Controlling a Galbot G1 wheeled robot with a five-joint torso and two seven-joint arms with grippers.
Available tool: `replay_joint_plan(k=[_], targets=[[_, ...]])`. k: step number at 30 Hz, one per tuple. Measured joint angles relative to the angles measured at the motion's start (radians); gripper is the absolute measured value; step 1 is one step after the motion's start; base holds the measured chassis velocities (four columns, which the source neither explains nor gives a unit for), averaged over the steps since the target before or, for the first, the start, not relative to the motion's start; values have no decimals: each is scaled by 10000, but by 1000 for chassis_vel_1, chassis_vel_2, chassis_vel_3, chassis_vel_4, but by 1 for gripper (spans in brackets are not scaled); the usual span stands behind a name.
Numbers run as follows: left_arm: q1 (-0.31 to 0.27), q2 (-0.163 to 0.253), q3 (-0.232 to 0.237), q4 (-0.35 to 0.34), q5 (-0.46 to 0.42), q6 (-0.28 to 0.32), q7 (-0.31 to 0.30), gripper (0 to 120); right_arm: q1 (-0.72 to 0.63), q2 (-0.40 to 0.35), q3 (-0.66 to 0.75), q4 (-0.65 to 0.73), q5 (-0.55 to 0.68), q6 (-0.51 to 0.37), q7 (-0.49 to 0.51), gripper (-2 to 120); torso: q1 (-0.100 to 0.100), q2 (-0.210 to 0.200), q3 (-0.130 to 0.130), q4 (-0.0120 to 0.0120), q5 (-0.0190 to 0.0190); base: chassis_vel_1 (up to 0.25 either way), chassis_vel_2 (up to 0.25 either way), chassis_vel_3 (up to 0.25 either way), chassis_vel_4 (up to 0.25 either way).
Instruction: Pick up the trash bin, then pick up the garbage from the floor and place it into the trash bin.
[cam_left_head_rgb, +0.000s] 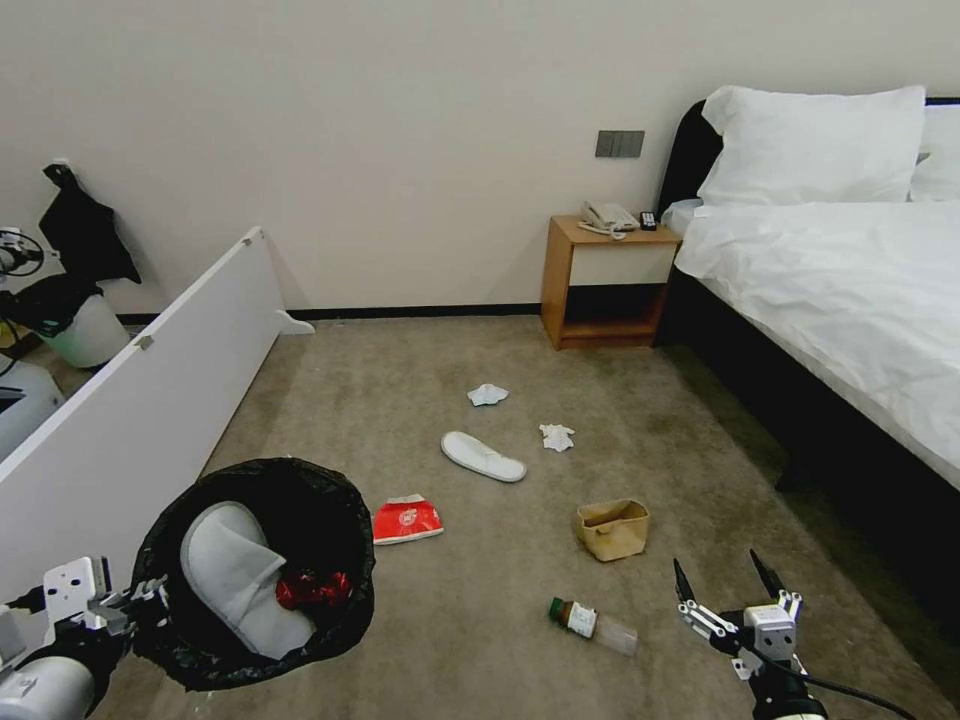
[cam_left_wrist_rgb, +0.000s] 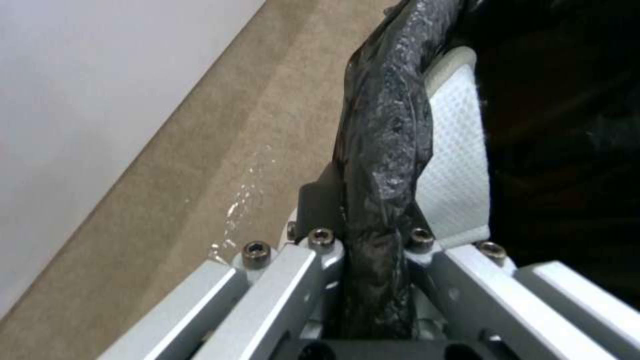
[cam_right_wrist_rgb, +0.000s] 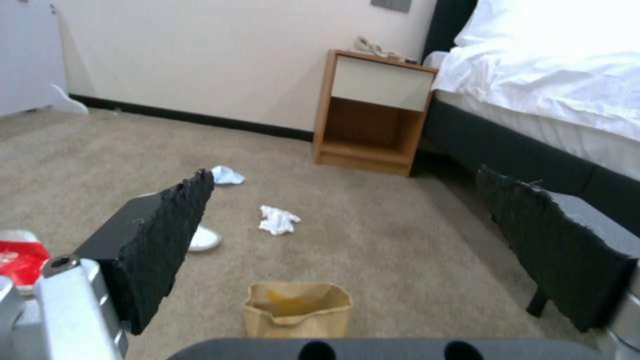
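Black-lined trash bin (cam_left_head_rgb: 262, 570) is hanging from my left hand (cam_left_head_rgb: 135, 600), one slipper (cam_left_head_rgb: 235, 575) inside; my right hand (cam_left_head_rgb: 728, 590) is hovering open, bottle (cam_left_head_rgb: 592, 623) and bag (cam_left_head_rgb: 612, 528) remaining.

The left gripper (cam_left_wrist_rgb: 373, 240) fingers (cam_left_wrist_rgb: 320, 200) clamp the bin's (cam_left_wrist_rgb: 387, 130) black-bagged rim. A white slipper (cam_left_wrist_rgb: 457, 165) lies inside; carpet (cam_left_wrist_rgb: 220, 165) and a white panel (cam_left_wrist_rgb: 87, 90) lie beyond.

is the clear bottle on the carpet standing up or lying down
Lying down. The clear bottle rests on its side on the carpet, cap end pointing toward the trash bin, just left of the open right gripper.
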Motion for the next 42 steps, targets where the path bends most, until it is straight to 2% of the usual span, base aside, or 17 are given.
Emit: replay_joint_plan(k=[24,30,36,38,39,40,42], targets=[[-19,12,-14,-29,17,0,-33,3,203,-124,-42,-169,165,-38,-160,100,0,0,0,-1,-1,-93,91,90,-90],[-47,38,0,-29,-1,0,-64,3,519,-526,-114,-695,400,-37,-500,100,0,-3,2,2,0,-55,94,75,-67],[-15,8,-10,-35,-2,0,-81,3,599,-1367,-440,-1080,653,-944,-522,100,-1,-2,0,-1,1,0,0,0,0],[-9,0,-9,-73,6,0,-107,3,527,-2080,-928,-876,1042,-2385,96,100,0,-1,0,-2,4,0,0,0,0],[-9,0,-9,-73,6,0,-107,3,527,-2080,-928,-876,1042,-2385,96,100,0,-1,0,-2,4,0,0,0,0],[-3,-2,-12,-82,9,1,-113,3,522,-2352,-1099,-768,1180,-2915,362,100,-1,-2,0,0,0,0,0,0,0],[18,-17,-62,-117,10,0,-128,3,656,-3015,-1400,-650,1531,-3915,222,100,0,-1,0,-1,0,0,0,0,0]])
